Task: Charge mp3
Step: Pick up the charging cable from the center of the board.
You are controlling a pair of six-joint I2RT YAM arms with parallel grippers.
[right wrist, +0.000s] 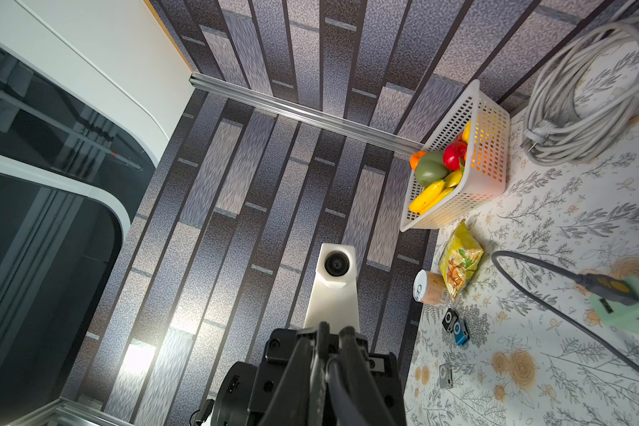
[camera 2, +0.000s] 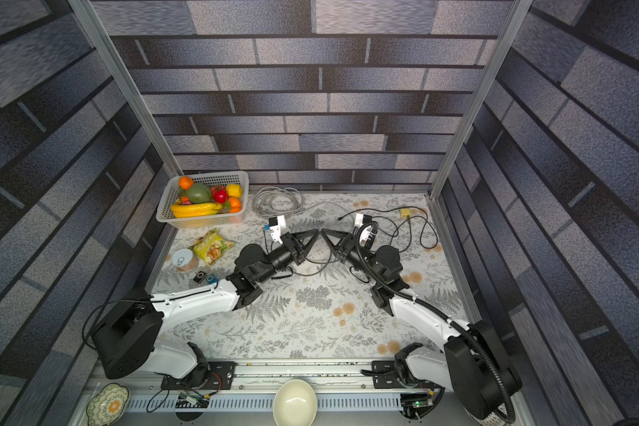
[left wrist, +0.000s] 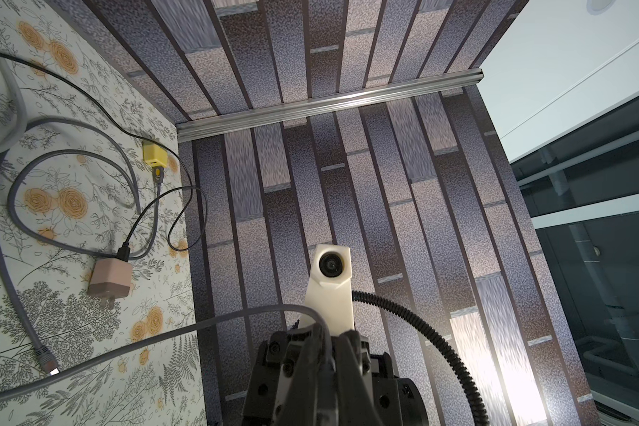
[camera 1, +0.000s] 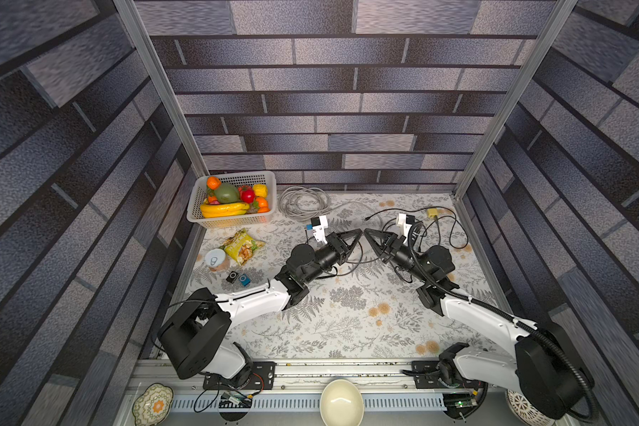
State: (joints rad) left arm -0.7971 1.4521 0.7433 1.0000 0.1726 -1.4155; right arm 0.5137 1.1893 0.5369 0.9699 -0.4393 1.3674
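Note:
Black [camera 1: 232, 276] and blue [camera 1: 245, 280] mp3 players lie side by side at the table's left, next to a can. A silver mp3 player [right wrist: 445, 374] lies nearer the middle, seen only in the right wrist view. Both grippers hang tip to tip above the table's middle. My left gripper [camera 1: 359, 231] [left wrist: 329, 332] is shut on a grey cable [left wrist: 200, 324]. My right gripper [camera 1: 366, 231] [right wrist: 332, 328] is slightly open and holds nothing. A pink charger [left wrist: 109, 276], a yellow charger [camera 1: 432, 212] and a green charger [right wrist: 616, 306] lie on the cloth with cables plugged in.
A white basket [camera 1: 270, 177] of fruit stands at the back left, with a coil of grey cable [camera 1: 303, 201] beside it. A snack bag [camera 1: 242, 246] and a can [camera 1: 216, 259] lie near the players. Loose black cables [camera 1: 458, 236] sprawl at the back right. A bowl [camera 1: 342, 402] sits beyond the front rail.

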